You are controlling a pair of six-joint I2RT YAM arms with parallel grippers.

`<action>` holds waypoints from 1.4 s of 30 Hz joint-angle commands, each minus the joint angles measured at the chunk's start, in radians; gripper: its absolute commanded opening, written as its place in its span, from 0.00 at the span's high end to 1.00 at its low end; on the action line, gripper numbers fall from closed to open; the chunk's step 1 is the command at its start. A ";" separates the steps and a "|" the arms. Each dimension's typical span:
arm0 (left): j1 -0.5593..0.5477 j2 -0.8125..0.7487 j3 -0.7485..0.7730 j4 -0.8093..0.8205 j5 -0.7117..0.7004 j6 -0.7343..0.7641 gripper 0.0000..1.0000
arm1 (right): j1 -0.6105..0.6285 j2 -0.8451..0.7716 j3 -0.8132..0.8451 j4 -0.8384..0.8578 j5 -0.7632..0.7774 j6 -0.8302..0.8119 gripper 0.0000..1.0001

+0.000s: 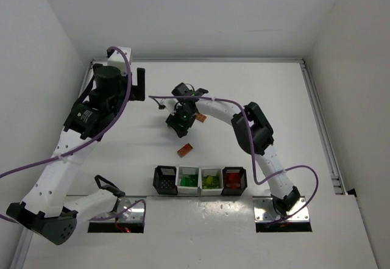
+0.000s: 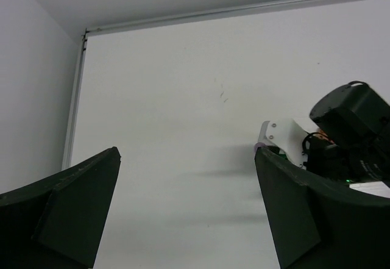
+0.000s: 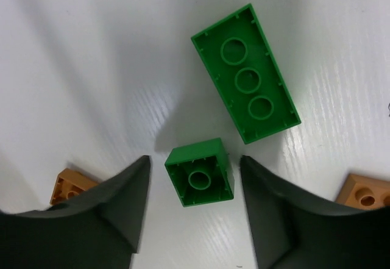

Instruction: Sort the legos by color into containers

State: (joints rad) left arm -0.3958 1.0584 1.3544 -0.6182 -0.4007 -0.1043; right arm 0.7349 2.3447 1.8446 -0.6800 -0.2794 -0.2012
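The small square green lego (image 3: 199,172) lies on the table, straddled by the right gripper (image 3: 194,164). Its jaws stand apart, just clear of two opposite sides. The left gripper (image 2: 186,159) is spread wide and empty, well away. This lego is hidden in the overhead view, where the containers (image 1: 187,169) are shown nearer the bases.

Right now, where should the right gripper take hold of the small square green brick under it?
Grip the small green brick by its two flat side walls, straight down from above. It lies flat, hollow side up, between the fingers of the open right gripper, a gap each side. The long green brick lies apart, so closing likely misses it.
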 commanded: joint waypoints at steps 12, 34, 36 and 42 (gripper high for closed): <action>0.104 0.022 -0.098 0.089 0.025 -0.115 0.01 | -0.038 -0.186 -0.277 0.056 0.074 -0.012 1.00; 0.137 0.638 -0.012 -0.018 0.859 0.505 0.12 | -0.135 -0.815 -0.356 -0.253 -0.325 -0.024 1.00; 0.114 0.679 0.026 -0.018 0.849 0.534 0.13 | -0.135 -0.828 -0.377 -0.242 -0.383 -0.015 1.00; 0.040 0.793 0.069 -0.018 0.797 0.554 0.15 | -0.081 -0.828 -0.435 -0.196 -0.371 -0.006 1.00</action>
State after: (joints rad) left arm -0.3202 1.8057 1.3964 -0.6365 0.3904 0.4030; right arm 0.6296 1.5402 1.4223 -0.8989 -0.6075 -0.2001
